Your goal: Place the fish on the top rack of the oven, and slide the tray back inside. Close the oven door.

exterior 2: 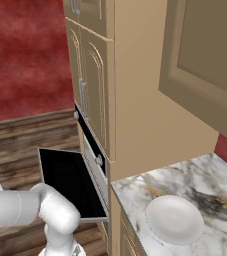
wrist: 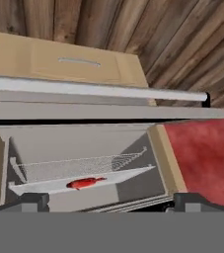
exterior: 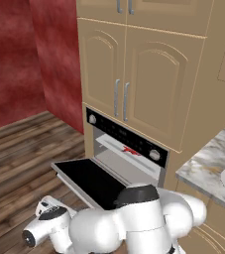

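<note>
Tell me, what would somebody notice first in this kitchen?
Probably the oven door, hanging wide open with its black glass facing up, below the tan cabinets. Next comes the little red fish lying on the grey tray inside the oven. A round white plate sits on the marble counter to the right.

The fish lies on the tray inside the oven, below the cabinet doors. The oven door hangs open in front of it. A plate sits on the counter to the right.
</note>
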Controlling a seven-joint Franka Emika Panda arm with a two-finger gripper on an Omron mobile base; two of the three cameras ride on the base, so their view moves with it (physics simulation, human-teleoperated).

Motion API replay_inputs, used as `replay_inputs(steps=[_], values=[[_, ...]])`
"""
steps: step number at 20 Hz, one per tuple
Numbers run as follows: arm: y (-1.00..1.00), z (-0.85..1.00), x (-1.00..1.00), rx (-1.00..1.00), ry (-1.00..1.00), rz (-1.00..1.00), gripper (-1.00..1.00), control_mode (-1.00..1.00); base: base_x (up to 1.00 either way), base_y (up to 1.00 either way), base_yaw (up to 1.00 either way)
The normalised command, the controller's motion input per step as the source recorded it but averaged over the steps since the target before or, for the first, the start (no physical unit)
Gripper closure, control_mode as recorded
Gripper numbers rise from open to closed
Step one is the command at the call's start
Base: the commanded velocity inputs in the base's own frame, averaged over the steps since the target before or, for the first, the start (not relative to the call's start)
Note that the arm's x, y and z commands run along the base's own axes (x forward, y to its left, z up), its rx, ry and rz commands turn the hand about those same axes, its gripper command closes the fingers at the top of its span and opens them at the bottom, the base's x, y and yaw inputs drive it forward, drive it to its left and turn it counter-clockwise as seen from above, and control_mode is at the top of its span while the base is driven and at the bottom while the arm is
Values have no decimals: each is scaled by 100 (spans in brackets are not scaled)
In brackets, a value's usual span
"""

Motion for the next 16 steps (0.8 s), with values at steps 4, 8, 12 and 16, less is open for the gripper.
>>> replay_inputs(steps=[4, 8, 12, 16], values=[[0, -64, 9, -1, -1, -15, -100, -100, 0, 0, 0], [4, -63, 14, 0, 0, -20, -100, -100, 0, 0, 0], [1, -69, 21, 0, 0, -22, -100, -100, 0, 0, 0], [0, -66, 21, 0, -3, -20, -100, -100, 0, 0, 0]])
